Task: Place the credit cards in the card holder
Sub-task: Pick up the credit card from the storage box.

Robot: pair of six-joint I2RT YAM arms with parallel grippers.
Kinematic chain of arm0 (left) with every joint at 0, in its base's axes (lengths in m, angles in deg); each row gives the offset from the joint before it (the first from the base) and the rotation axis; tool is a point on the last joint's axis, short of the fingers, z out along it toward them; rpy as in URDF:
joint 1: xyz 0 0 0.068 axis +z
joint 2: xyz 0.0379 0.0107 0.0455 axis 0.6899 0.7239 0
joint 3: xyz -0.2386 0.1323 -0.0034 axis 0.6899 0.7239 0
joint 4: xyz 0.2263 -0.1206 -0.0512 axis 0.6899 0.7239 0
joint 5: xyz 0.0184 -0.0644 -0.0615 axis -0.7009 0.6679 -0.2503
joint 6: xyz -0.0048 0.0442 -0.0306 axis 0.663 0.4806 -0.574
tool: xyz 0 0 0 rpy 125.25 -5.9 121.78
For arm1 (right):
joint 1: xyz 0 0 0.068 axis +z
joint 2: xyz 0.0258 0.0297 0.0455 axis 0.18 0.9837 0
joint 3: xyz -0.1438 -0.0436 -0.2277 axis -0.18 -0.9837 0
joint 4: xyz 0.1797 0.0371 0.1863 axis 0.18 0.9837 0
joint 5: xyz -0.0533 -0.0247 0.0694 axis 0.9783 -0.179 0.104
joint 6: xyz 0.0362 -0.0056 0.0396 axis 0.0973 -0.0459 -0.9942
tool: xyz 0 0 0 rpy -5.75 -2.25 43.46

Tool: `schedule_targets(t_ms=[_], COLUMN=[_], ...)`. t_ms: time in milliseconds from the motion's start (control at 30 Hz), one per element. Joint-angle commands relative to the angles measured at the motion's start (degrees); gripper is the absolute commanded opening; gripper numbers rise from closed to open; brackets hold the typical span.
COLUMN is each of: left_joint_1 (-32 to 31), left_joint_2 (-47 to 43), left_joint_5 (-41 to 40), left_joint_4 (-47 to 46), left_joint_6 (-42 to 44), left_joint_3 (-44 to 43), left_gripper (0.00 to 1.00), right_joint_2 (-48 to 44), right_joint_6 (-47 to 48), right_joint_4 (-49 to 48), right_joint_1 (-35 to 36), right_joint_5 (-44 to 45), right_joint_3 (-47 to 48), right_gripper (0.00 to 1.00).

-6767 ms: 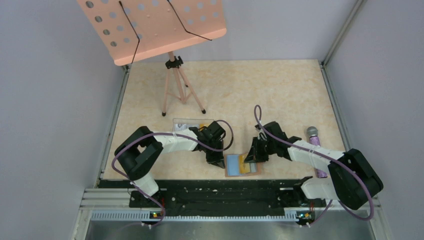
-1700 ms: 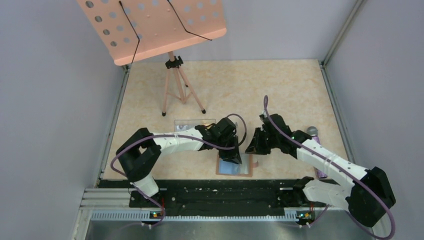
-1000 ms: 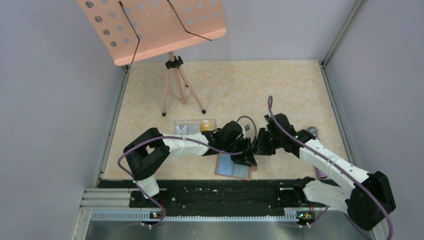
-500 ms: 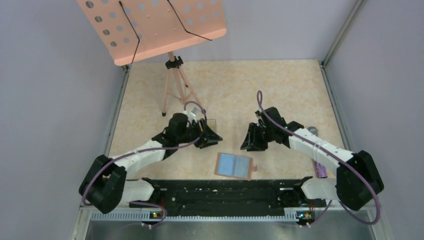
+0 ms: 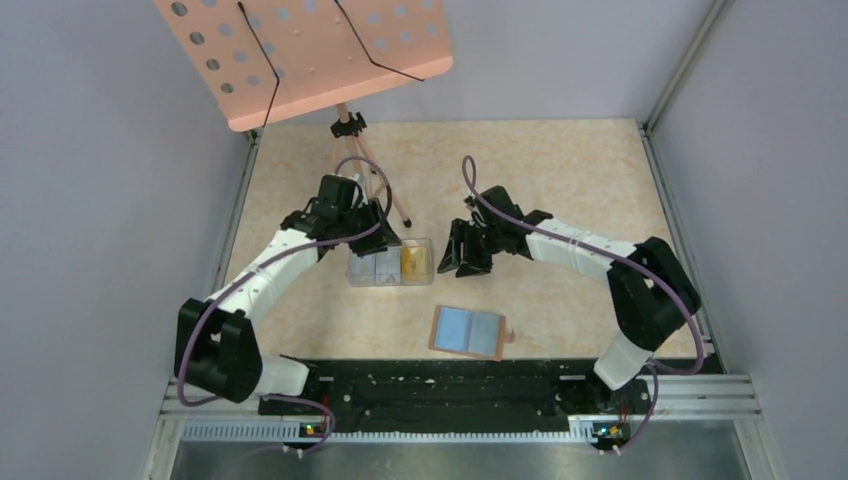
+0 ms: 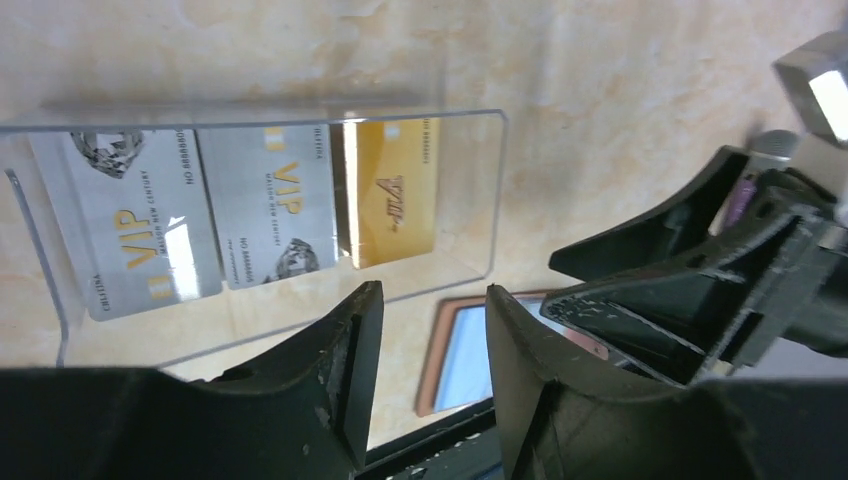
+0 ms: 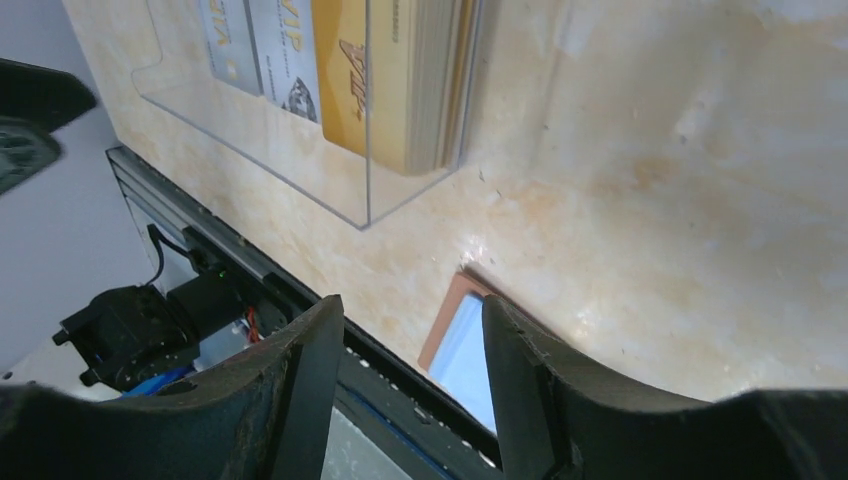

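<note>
Credit cards (image 6: 270,215): all those in view stand in the clear box (image 6: 465,190), two grey-white faces side by side, and a gold stack (image 7: 400,85) at the box's right end. None is held.

Card holder (image 5: 468,331): lies open and flat on the tabletop (image 5: 520,170), bluish faces up, near the front edge and well apart from the box. Whether any card sits inside cannot be told.

Step in hand, as judged: reaching for a card in the box; transfer not yet begun.

Next move calls for one gripper to descend into the open top, pinch a single card by its edge without dragging its neighbours, and lift it clear. The gold stack is packed tight, so separating one card is the likely difficulty.

Left gripper (image 6: 430,300): partly apart, empty, poised at the box's far side, arm stretched forward.

Right gripper (image 7: 410,305): partly apart, empty, just beside the box's right end, arm reaching inward across the tabletop.
</note>
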Motion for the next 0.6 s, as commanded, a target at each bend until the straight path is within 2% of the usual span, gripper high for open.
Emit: schedule_targets(t_ms=[0, 367, 567], left_joint_1=[0.4, 0.3, 0.1], left_joint_2=[8.1, 19.8, 23.2], left_joint_5=[-1.7, 2.8, 4.4], left_joint_4=[9.2, 5.0, 2.8], left_joint_6=[8.2, 9.5, 9.4], left_joint_3=[-4.8, -6.6, -7.0], left_gripper=[0.46, 0.39, 0.35], right_joint_2=[5.3, 13.9, 14.8], right_joint_6=[-0.5, -2.2, -2.1], right_joint_4=[-3.2, -5.3, -5.4], right_joint_1=[1.1, 2.0, 2.4], right_joint_5=[-1.9, -3.7, -3.9], right_joint_3=[6.3, 12.0, 12.1], right_gripper=[0.54, 0.41, 0.27])
